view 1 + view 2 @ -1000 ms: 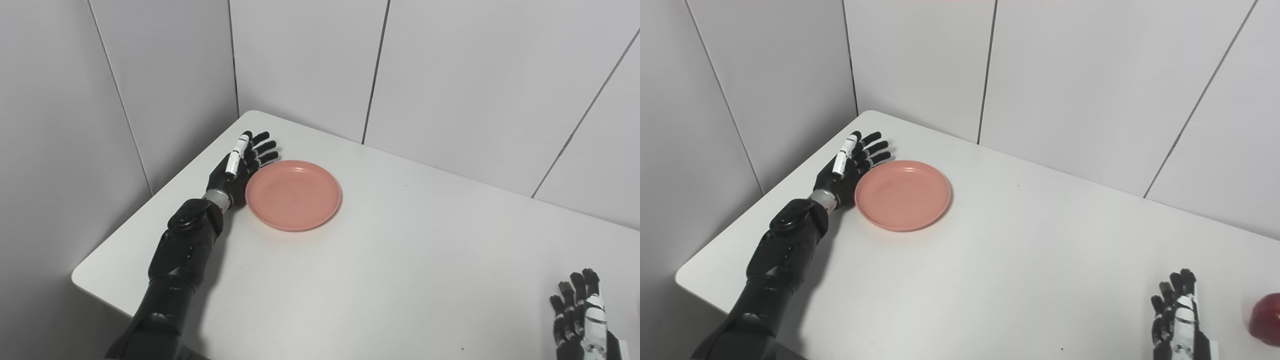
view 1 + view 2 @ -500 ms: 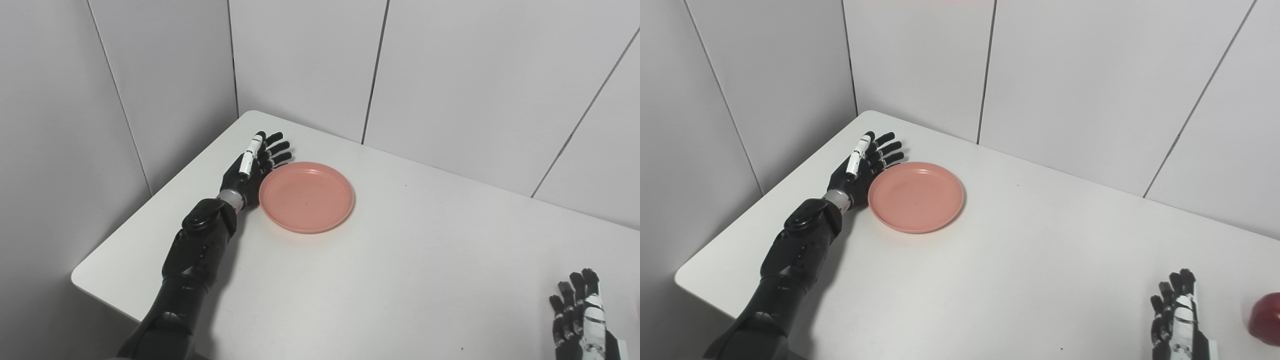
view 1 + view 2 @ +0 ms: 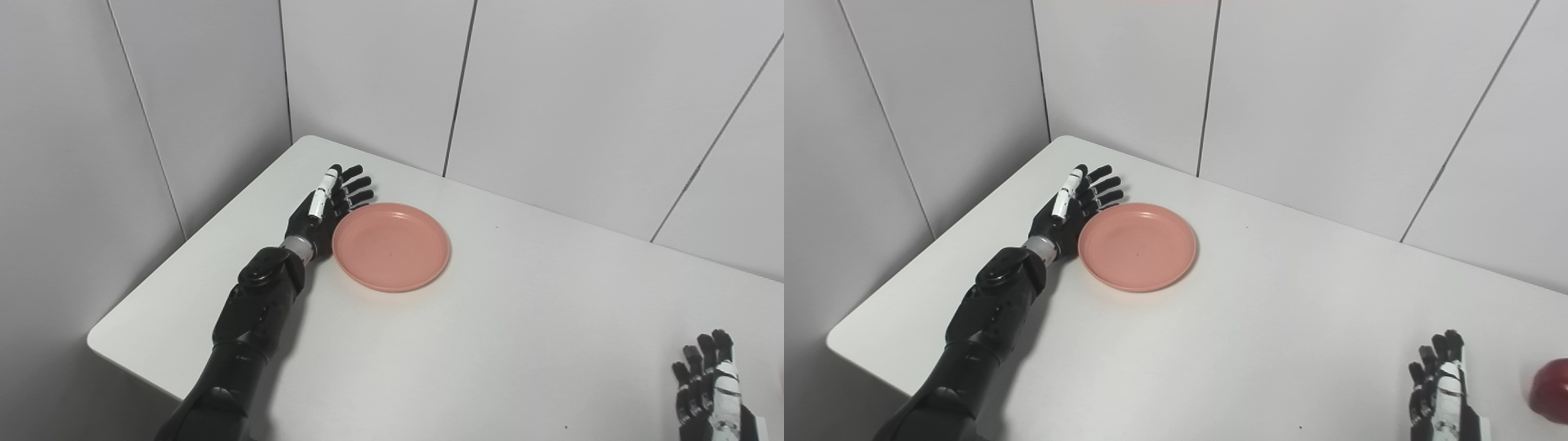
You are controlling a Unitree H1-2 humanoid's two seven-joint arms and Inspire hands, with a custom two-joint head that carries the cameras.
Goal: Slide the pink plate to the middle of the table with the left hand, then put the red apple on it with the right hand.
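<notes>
Standing edge-on against the pink plate [image 3: 391, 247], the left hand [image 3: 326, 205] has its fingers [image 3: 357, 184] stretched out straight and a little apart, gripping nothing, with the palm side touching the plate's left rim. The plate lies flat on the white table [image 3: 490, 318], nearer the far left corner than the middle, and nothing is in it. The black forearm runs back from the hand toward the table's near left edge. Down by the near right corner the right hand [image 3: 1440, 392] rests low over the table, fingers pointing up and spread, holding nothing. The red apple [image 3: 1549, 390] sits just beside that hand, at the table's right edge, apart from it and partly cut off by the frame in the right eye view. Grey panelled walls close in behind the far edges of the table.
</notes>
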